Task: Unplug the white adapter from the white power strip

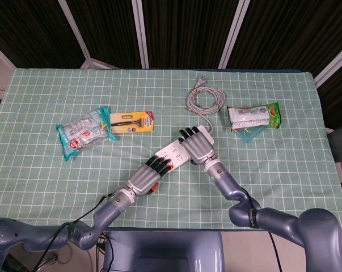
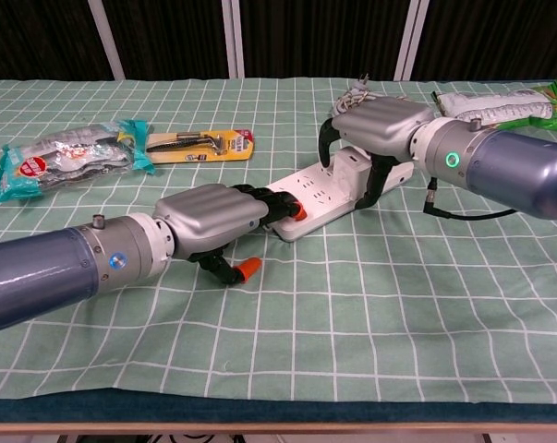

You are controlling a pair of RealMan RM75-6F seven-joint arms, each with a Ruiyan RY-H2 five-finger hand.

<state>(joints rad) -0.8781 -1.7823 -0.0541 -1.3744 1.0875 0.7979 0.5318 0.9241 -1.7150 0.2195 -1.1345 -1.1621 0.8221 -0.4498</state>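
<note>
The white power strip (image 1: 173,152) (image 2: 320,189) lies slantwise at the middle of the green checked table. My left hand (image 1: 145,177) (image 2: 209,217) rests its fingers on the strip's near end, its orange-tipped thumb on the cloth beside it. The white adapter (image 2: 350,166) sits plugged in at the strip's far end. My right hand (image 1: 198,145) (image 2: 380,125) is cupped over it, fingers curled down on its far side and thumb against its near side. In the head view the hand hides most of the adapter.
A coiled grey cable (image 1: 205,99) lies behind the strip. Snack packets (image 1: 253,117) sit at the right. A razor pack (image 1: 131,122) and a plastic-wrapped bag (image 1: 83,131) lie at the left. A black cable (image 2: 454,210) hangs by my right wrist.
</note>
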